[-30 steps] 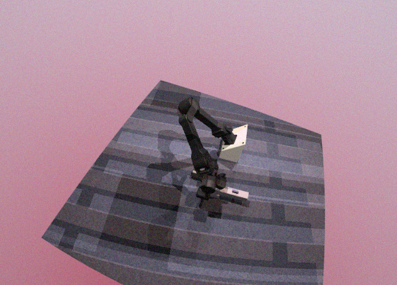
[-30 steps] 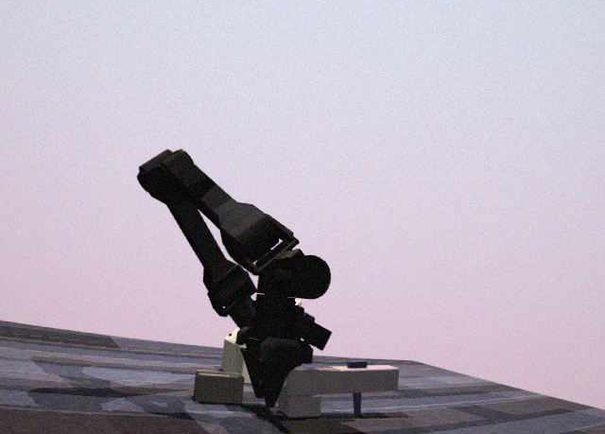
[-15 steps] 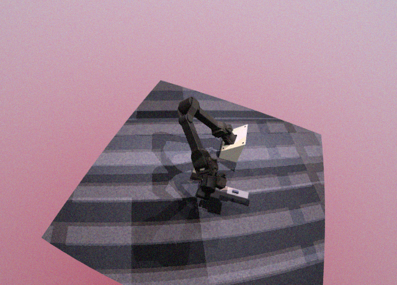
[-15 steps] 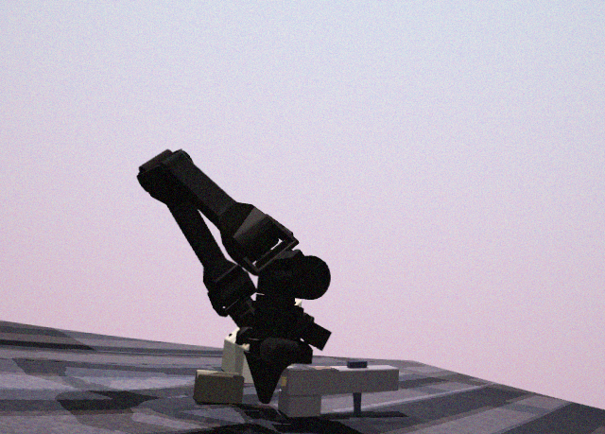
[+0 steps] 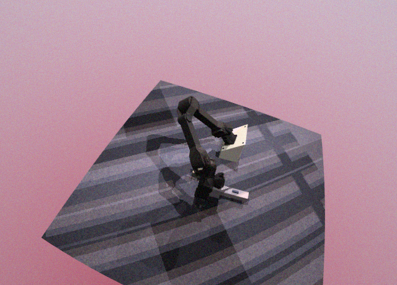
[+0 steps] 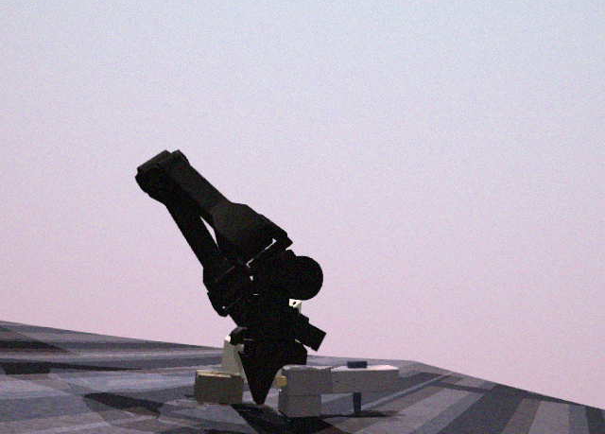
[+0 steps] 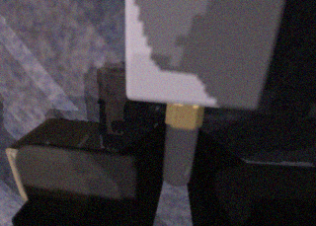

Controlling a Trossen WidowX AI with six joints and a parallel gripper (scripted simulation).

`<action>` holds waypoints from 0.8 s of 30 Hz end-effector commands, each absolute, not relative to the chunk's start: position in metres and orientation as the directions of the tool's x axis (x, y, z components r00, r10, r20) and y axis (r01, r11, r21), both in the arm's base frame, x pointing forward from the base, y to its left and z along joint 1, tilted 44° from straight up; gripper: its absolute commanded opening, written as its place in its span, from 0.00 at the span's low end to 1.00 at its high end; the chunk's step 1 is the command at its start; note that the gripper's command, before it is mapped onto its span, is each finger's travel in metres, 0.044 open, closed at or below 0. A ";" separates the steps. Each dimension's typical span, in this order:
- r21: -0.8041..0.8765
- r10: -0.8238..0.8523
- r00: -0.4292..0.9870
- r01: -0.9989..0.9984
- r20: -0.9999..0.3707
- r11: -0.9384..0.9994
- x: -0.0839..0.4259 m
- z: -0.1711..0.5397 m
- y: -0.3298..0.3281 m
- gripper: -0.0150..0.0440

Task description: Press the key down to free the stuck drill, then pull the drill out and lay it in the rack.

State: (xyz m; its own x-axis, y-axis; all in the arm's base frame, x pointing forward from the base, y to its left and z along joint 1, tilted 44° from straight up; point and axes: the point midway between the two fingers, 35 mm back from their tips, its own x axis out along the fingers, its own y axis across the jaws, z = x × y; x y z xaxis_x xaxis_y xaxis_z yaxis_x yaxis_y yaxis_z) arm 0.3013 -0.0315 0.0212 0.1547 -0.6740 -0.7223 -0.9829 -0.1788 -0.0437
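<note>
The drill (image 7: 179,154) (image 6: 281,381) shows as a grey shank with a yellow collar, sticking out of the end face of the white-grey block (image 7: 168,85) (image 5: 242,195) (image 6: 305,378). My gripper (image 7: 177,128) (image 6: 261,401) (image 5: 201,205) is shut on the drill's grey shank, its dark fingers either side of it, just outside the block and low over the table. The collar is against or very near the block; the inner part of the drill is hidden. The blue key (image 5: 235,191) (image 6: 356,364) shows on top of the block's far arm, and a blue stem shows beneath.
A tan box-like piece (image 7: 74,169) (image 6: 218,388), which looks like part of the rack, stands beside the fingers. A darker upright piece (image 7: 113,100) is behind it. A cream sloped mount (image 5: 239,139) (image 6: 231,359) stands at the arm's base.
</note>
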 end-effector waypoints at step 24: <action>-0.052 -0.678 0.161 -0.983 -0.717 -0.178 0.306 0.051 -0.058 0.25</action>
State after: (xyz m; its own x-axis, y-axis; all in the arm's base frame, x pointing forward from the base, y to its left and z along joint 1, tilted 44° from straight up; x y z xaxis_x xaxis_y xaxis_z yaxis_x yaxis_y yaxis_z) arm 0.3048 -0.0552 0.0429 0.1500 -0.6788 -0.7189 -0.9840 -0.1733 -0.0418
